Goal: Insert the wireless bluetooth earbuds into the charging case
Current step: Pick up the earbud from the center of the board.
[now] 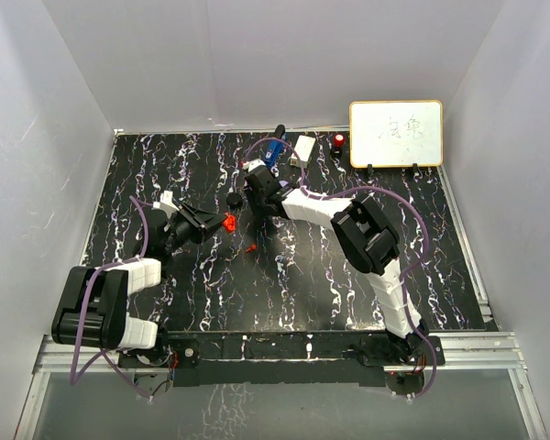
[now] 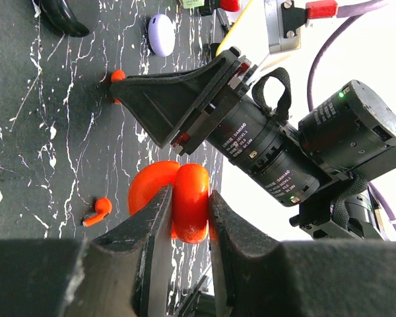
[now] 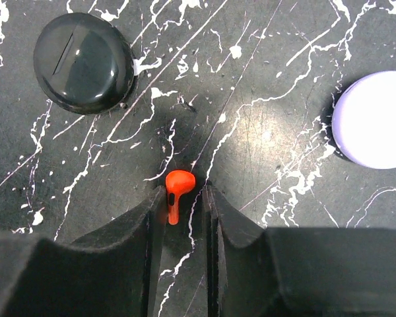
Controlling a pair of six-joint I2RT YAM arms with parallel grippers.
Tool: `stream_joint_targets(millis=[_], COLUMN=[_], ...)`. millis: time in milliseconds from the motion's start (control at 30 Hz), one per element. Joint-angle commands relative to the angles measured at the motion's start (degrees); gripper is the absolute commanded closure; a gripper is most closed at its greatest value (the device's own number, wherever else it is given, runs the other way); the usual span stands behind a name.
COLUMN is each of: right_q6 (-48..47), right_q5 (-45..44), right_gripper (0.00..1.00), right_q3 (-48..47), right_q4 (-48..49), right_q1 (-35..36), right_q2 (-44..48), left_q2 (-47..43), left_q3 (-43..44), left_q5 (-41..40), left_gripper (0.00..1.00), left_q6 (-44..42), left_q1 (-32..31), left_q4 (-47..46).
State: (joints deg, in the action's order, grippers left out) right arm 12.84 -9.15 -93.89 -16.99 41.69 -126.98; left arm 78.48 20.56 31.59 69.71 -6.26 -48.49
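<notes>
My left gripper is shut on an open red charging case and holds it on edge above the table; it also shows in the top view. A red earbud lies loose on the table beside it, also seen from above. My right gripper is down at the table with its jaws slightly apart, straddling a second red earbud that lies against the left finger. In the top view this gripper is at the table's far middle. No purple earbud is in view.
A black round case and a purple round case lie just beyond the right gripper. A blue gadget, a white card and a small red item sit at the back edge. A whiteboard stands at the back right.
</notes>
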Motion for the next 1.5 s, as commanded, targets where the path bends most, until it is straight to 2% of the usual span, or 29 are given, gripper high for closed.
stream_joint_targets(millis=[0, 167, 367, 567, 667, 867, 1067, 1233, 1367, 1467], right_q6=[-0.74, -0.97, -1.06, -1.37, -1.22, 2.85, 2.83, 4.83, 6.61, 7.9], right_q5=[-1.16, -1.51, -2.0, -3.31, -2.3, 10.93, 19.61, 24.4, 28.36, 30.23], right_gripper=[0.75, 0.79, 0.93, 1.0, 1.0, 1.0, 1.0, 1.0, 1.0, 1.0], right_q3=[-2.84, -3.44, -3.76, -2.55, 7.18, 32.45, 45.19, 56.04, 60.86, 61.37], right_q4=[-1.42, -1.92, -2.52, -2.21, 9.58, 42.68, 60.86, 86.85, 109.77, 117.41], right_q1=[0.38, 0.57, 0.66, 0.62, 0.4, -3.48, -5.57, -7.13, -8.01, -8.23], right_q2=[-1.16, -1.34, -1.45, -0.18, 5.55, 22.41, 29.51, 30.29, 25.5, 21.98], left_q2=[1.2, 1.72, 1.99, 2.91, 3.92, 7.86, 12.44, 15.9, 18.38, 20.0], left_q3=[-0.52, -0.6, -0.6, -0.16, 0.62, 3.83, 6.66, 7.45, 8.07, 8.55], left_q5=[1.61, 1.87, 1.85, 2.25, 2.84, 6.75, 11.09, 13.49, 14.4, 14.93], left_gripper=[1.0, 1.0, 1.0, 1.0, 1.0, 1.0, 1.0, 1.0, 1.0, 1.0], left_q6=[0.52, 0.77, 0.79, 0.8, 1.31, 3.87, 8.86, 13.41, 16.23, 18.27], left_q1=[0.53, 0.55, 0.63, 0.64, 0.64, 0.62, 0.57, 0.31, -0.77, -1.87], left_q4=[-2.17, -2.81, -2.88, -3.14, -3.83, -7.71, -14.5, -22.51, -27.55, -30.69])
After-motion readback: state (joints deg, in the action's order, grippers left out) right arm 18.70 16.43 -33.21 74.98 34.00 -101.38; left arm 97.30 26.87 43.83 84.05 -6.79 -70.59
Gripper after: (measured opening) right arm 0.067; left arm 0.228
